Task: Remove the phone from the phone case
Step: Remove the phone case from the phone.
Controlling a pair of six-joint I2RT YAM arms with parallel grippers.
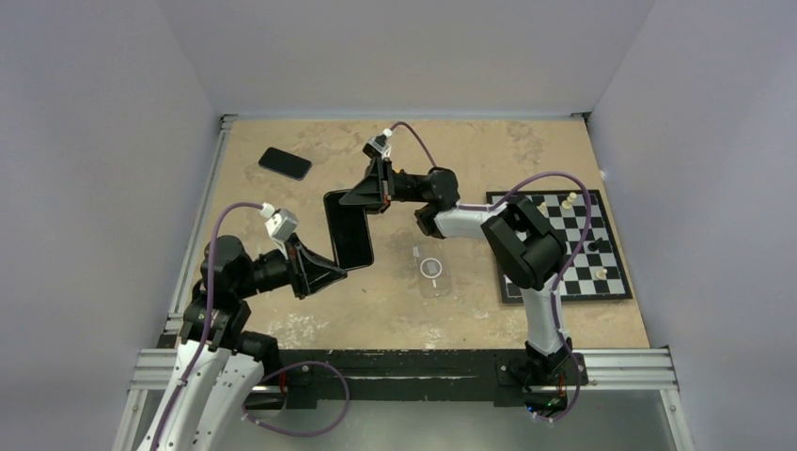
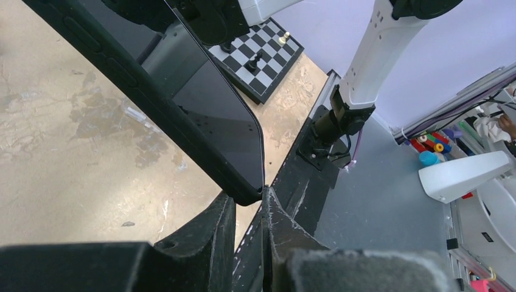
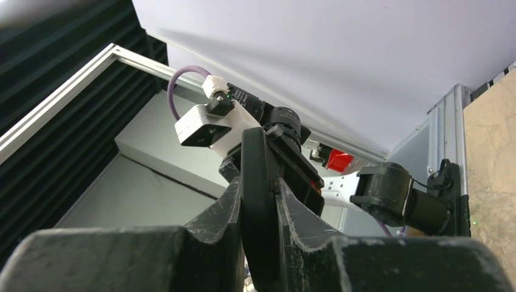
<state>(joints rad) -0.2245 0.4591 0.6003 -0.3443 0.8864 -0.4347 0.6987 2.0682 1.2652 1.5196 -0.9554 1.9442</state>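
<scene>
A black phone (image 1: 348, 230) with a thick black rim is held up off the table between both grippers. I cannot tell whether the rim is a case. My left gripper (image 1: 336, 269) is shut on its near lower corner, pinching it only at the fingertips, as the left wrist view shows (image 2: 246, 198); the phone's dark screen (image 2: 207, 103) fills the upper left of that view. My right gripper (image 1: 353, 198) is shut on its far edge, which stands between the fingers (image 3: 258, 188) in the right wrist view. A clear phone case (image 1: 433, 271) with a white ring lies empty on the table.
A second black phone or case (image 1: 285, 163) lies at the far left of the table. A chessboard (image 1: 564, 244) with a few pieces sits at the right, under the right arm, and also shows in the left wrist view (image 2: 255, 55). Metal rails edge the table.
</scene>
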